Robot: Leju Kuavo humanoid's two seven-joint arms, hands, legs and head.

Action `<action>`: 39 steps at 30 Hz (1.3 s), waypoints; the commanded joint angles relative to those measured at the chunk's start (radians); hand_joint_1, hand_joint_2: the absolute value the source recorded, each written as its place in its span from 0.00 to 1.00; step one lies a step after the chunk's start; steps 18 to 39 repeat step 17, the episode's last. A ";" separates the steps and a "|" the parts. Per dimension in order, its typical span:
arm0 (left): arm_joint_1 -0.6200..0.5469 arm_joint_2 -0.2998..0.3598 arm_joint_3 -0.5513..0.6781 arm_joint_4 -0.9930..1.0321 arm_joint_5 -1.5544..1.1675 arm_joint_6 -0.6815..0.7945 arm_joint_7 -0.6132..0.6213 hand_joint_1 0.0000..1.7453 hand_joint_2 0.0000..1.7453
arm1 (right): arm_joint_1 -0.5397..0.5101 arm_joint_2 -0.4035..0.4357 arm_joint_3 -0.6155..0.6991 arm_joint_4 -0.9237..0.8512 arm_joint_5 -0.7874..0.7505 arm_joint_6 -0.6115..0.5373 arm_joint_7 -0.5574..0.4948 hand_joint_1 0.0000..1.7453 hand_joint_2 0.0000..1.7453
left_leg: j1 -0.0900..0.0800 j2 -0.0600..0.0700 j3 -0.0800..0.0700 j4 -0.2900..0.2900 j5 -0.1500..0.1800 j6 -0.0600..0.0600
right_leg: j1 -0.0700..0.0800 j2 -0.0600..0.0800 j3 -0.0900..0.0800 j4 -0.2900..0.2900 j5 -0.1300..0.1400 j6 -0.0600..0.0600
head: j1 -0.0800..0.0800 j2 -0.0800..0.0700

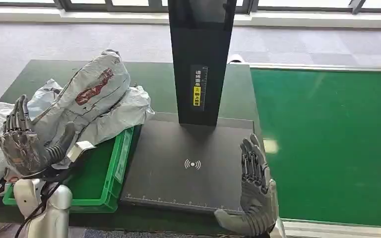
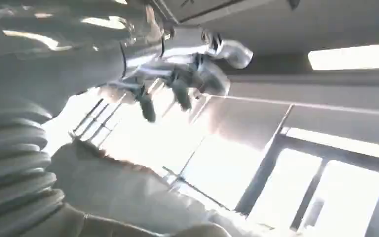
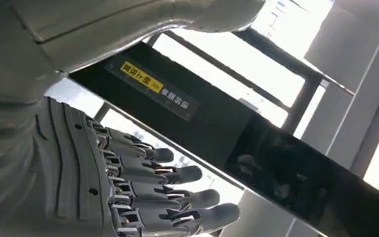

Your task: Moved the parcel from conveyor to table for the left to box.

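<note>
My left hand (image 1: 22, 144) has its fingers spread, moving empty in front of the grey parcel (image 1: 94, 94) over the green bin (image 1: 110, 174). Right hand (image 1: 254, 191) idles released beside the scanner pad (image 1: 188, 163).

The right hand (image 3: 128, 187), fingers extended and empty, lies beside a black post (image 3: 237, 133) bearing a yellow label (image 3: 140, 78).

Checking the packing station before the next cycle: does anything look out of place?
Yes. The grey parcel leans tilted across the green crate's rim instead of lying inside, atop other crumpled bags.
</note>
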 commanded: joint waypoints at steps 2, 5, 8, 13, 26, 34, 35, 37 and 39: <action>0.152 -0.179 -0.027 -0.249 0.632 -0.003 -0.392 0.00 0.00 | -0.024 -0.020 -0.033 0.079 -0.083 -0.104 -0.001 0.00 1.00 | 0.000 0.005 0.002 -0.001 -0.001 0.001 | 0.000 0.004 0.000 -0.002 0.001 0.000 | 0.000 0.000; 0.153 -0.144 -0.085 -0.223 0.774 -0.003 -0.392 0.00 0.00 | -0.003 -0.049 -0.013 0.073 -0.106 -0.155 -0.001 0.00 1.00 | -0.001 -0.001 0.002 -0.002 0.000 0.002 | 0.000 -0.002 0.003 -0.004 0.001 0.000 | 0.000 0.000; 0.121 -0.152 -0.073 -0.243 0.920 -0.003 -0.392 0.00 0.00 | 0.029 -0.072 0.007 0.040 -0.121 -0.216 -0.001 0.00 1.00 | 0.000 -0.002 0.003 -0.003 0.001 0.001 | 0.001 -0.003 0.003 -0.005 0.001 0.000 | 0.000 0.000; 0.132 -0.133 -0.106 -0.265 1.044 -0.003 -0.392 0.00 0.00 | 0.040 -0.069 0.002 0.035 -0.115 -0.220 -0.001 0.00 1.00 | -0.001 0.000 0.002 -0.002 0.000 0.001 | 0.001 0.000 0.002 -0.003 0.001 0.000 | 0.000 0.000; 0.132 -0.133 -0.106 -0.265 1.044 -0.003 -0.392 0.00 0.00 | 0.040 -0.069 0.002 0.035 -0.115 -0.220 -0.001 0.00 1.00 | -0.001 -0.001 0.002 -0.001 0.000 0.001 | 0.001 -0.001 0.002 -0.002 0.000 0.000 | 0.000 0.000; 0.132 -0.133 -0.106 -0.265 1.044 -0.003 -0.392 0.00 0.00 | 0.040 -0.069 0.002 0.035 -0.115 -0.220 -0.001 0.00 1.00 | -0.001 -0.001 0.002 -0.001 0.000 0.001 | 0.001 -0.001 0.002 -0.002 0.000 0.000 | 0.000 0.000; 0.132 -0.133 -0.106 -0.265 1.044 -0.003 -0.392 0.00 0.00 | 0.040 -0.069 0.002 0.035 -0.115 -0.220 -0.001 0.00 1.00 | -0.001 -0.001 0.002 -0.001 0.000 0.001 | 0.001 -0.001 0.002 -0.002 0.000 0.000 | 0.000 0.000; 0.132 -0.133 -0.106 -0.265 1.044 -0.003 -0.392 0.00 0.00 | 0.040 -0.069 0.002 0.035 -0.115 -0.220 -0.001 0.00 1.00 | -0.001 -0.001 0.002 -0.001 0.000 0.001 | 0.001 -0.001 0.002 -0.002 0.000 0.000 | 0.000 0.000; 0.132 -0.133 -0.106 -0.265 1.044 -0.003 -0.392 0.00 0.00 | 0.040 -0.069 0.002 0.035 -0.115 -0.220 -0.001 0.00 1.00 | -0.001 -0.001 0.002 -0.001 0.000 0.001 | 0.001 -0.001 0.002 -0.002 0.000 0.000 | 0.000 0.000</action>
